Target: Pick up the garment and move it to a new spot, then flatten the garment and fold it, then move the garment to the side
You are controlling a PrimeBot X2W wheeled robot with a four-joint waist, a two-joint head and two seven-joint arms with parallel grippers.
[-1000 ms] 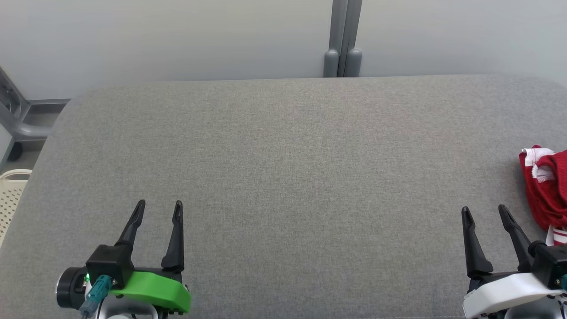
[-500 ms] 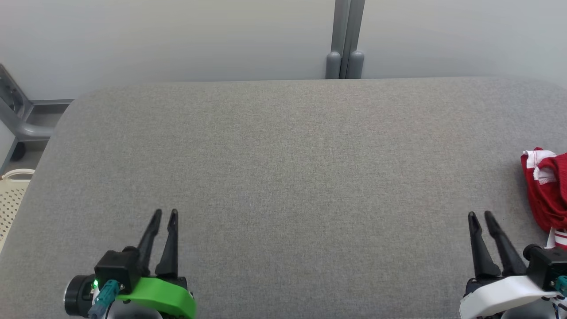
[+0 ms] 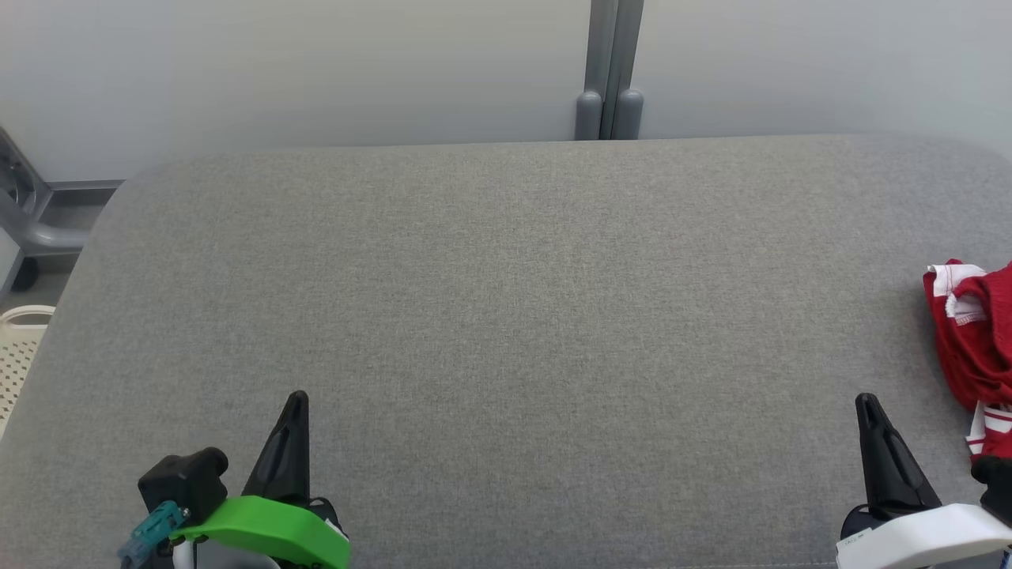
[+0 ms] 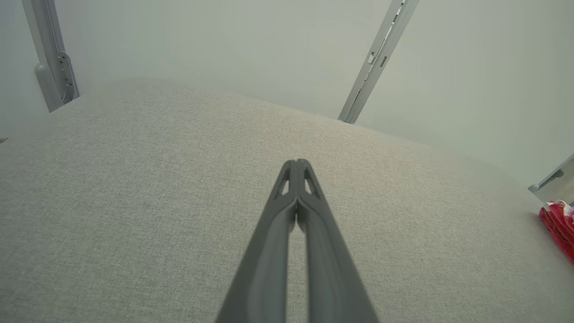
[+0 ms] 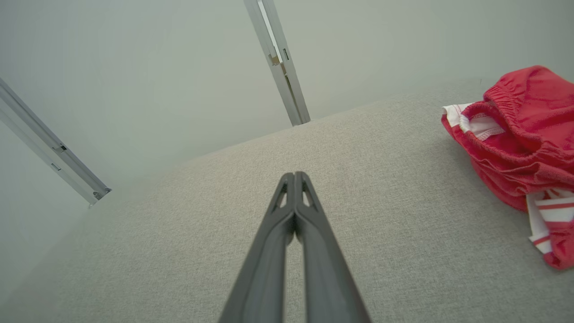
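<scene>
Lying crumpled at the right edge of the grey desk (image 3: 506, 300), the red-and-white shorts (image 3: 971, 352) sit near the right pincer (image 3: 866, 400); both it and the left pincer (image 3: 297, 397) are closed tight, empty.

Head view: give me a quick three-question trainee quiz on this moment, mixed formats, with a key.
1. Fill in: the left gripper and right gripper both have their jaws ____.
2. The red garment lies on the grey surface at the robot's: A left, B middle, C right.
3. True or false: the right gripper holds the red garment.
Key: 1 shut; 2 C; 3 false.
</scene>
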